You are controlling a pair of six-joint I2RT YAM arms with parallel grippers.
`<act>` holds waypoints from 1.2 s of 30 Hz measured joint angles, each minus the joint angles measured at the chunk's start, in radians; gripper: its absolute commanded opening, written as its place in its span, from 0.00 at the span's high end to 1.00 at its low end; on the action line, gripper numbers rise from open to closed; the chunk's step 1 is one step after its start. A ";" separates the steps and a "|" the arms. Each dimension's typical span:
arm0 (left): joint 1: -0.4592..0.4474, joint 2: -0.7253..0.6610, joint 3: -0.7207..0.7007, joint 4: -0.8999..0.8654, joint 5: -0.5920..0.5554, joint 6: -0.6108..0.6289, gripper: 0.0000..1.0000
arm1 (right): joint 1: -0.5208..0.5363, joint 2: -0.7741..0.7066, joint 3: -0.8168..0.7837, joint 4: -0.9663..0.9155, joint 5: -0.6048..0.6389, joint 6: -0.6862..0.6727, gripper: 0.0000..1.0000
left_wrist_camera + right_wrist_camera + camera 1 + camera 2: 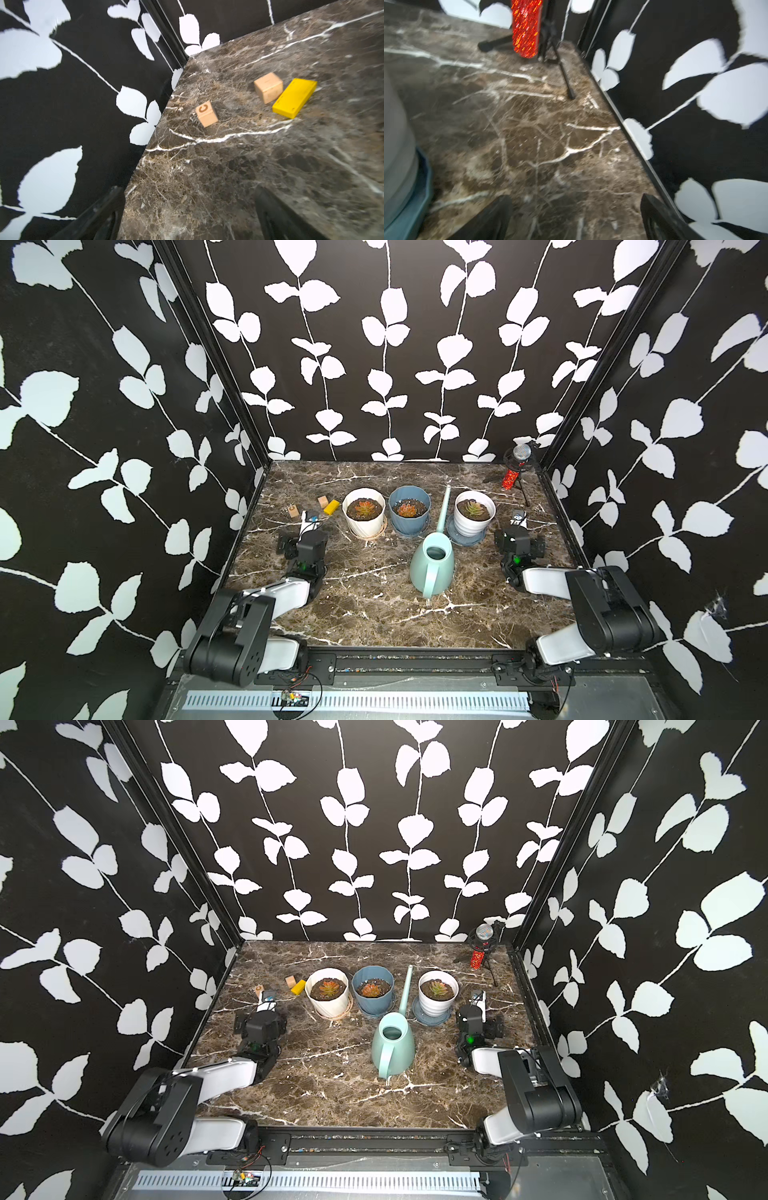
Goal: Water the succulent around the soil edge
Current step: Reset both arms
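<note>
Black right fingers (pixel 492 216) apart above veined brown marble (pixel 529 135)

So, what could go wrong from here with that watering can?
The watering can seems to hold water and its long spout runs between the blue pot and the ribbed white pot, so a clumsy lift could knock either or spill. With three succulents there, the wrong one might get watered.

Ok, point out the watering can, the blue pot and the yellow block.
watering can (pixel 444 572): in a top view, on its body beside the handle.
blue pot (pixel 409 522): in a top view, on its front wall.
yellow block (pixel 295 100): left wrist view, on its top face.
</note>
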 measured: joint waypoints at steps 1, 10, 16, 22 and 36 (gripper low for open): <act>0.012 0.018 -0.008 0.024 0.015 0.005 0.02 | -0.015 0.000 0.000 0.015 -0.033 0.000 0.01; 0.039 0.068 0.080 0.023 0.146 0.034 0.08 | -0.078 0.026 -0.021 0.143 -0.237 0.000 0.01; 0.023 0.045 0.050 0.038 0.221 0.018 0.10 | -0.078 0.026 -0.022 0.156 -0.267 0.000 0.01; 0.038 0.138 0.031 0.178 0.266 -0.021 0.13 | -0.078 0.026 -0.022 0.159 -0.274 0.000 0.01; 0.119 0.214 0.041 0.212 0.362 -0.106 0.01 | -0.078 0.026 -0.022 0.160 -0.282 0.000 0.01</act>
